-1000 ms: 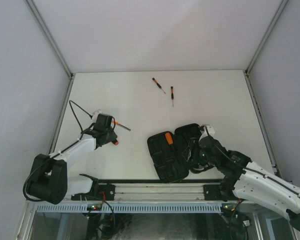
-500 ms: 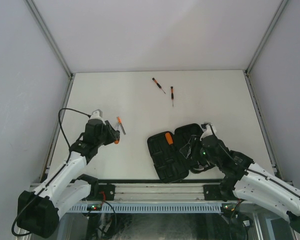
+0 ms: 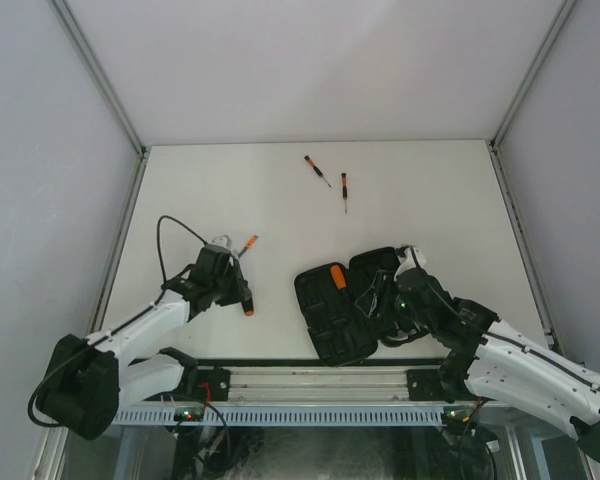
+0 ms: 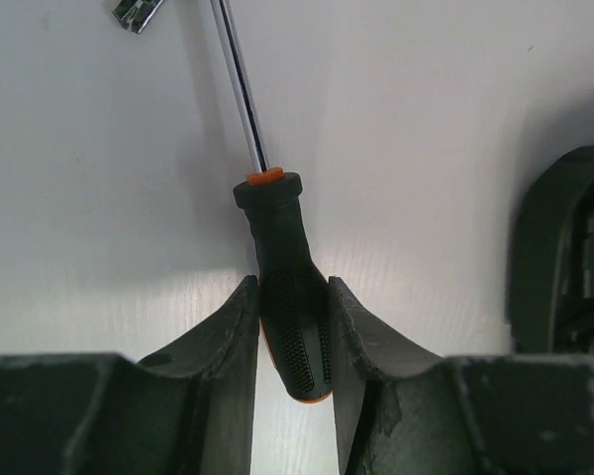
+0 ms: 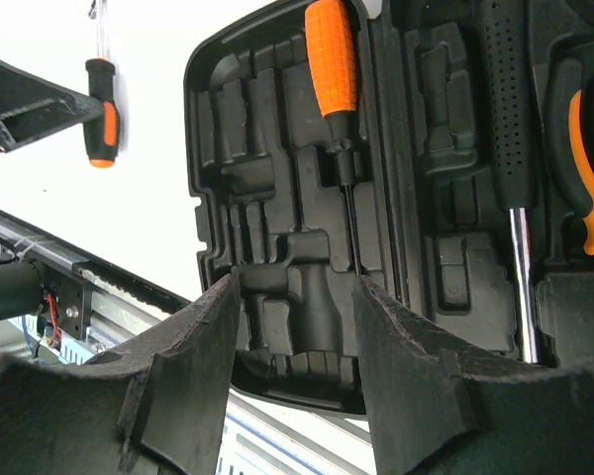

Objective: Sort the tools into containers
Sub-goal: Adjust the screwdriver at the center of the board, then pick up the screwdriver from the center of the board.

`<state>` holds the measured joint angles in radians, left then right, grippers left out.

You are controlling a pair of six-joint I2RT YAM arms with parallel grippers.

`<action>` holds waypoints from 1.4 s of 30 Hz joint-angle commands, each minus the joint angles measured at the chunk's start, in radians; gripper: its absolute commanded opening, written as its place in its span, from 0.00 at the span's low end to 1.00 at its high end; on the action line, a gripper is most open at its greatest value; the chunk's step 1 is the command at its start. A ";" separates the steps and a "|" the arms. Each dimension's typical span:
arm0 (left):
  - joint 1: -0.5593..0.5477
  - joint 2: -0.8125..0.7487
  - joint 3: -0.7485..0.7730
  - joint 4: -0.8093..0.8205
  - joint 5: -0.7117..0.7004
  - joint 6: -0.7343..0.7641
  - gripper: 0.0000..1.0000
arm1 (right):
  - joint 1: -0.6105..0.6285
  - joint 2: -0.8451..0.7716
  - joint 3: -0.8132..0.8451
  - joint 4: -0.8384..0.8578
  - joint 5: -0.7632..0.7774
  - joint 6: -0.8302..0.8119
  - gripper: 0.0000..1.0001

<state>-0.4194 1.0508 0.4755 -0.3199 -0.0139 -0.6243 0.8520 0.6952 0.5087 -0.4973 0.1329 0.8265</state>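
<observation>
Left claw [image 4: 291, 332]: clamped on the black-and-orange handle of a screwdriver [image 4: 274, 223]; shaft points away from the wrist.
Held tool, place: left of the case [image 3: 327, 318], apart from it, over the table [image 3: 430, 190].
Right claw [image 5: 295, 289]: jaws partway apart, nothing between them; hangs over the case.
Case: open, at the near edge; orange-handled driver [image 5: 331, 59] slotted in its left half, black-handled tool [image 5: 502, 109] in the other.
Loose, far side: driver A [image 3: 317, 170], driver B [image 3: 344, 190], near each other, not touching.
</observation>
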 commanded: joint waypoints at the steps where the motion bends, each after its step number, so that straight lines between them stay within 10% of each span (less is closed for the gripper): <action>1: -0.043 0.086 0.062 -0.017 -0.032 0.022 0.25 | -0.004 -0.004 -0.003 0.025 0.008 0.003 0.49; 18: -0.104 0.246 0.148 -0.084 -0.113 0.025 0.52 | -0.005 -0.047 -0.032 0.009 0.013 0.020 0.49; 42: -0.123 -0.220 0.139 -0.102 -0.160 0.045 0.15 | -0.007 -0.139 -0.032 -0.016 0.037 0.063 0.48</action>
<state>-0.5365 0.8928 0.6003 -0.4805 -0.2070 -0.6109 0.8509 0.5850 0.4736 -0.5297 0.1448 0.8639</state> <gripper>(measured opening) 0.376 0.482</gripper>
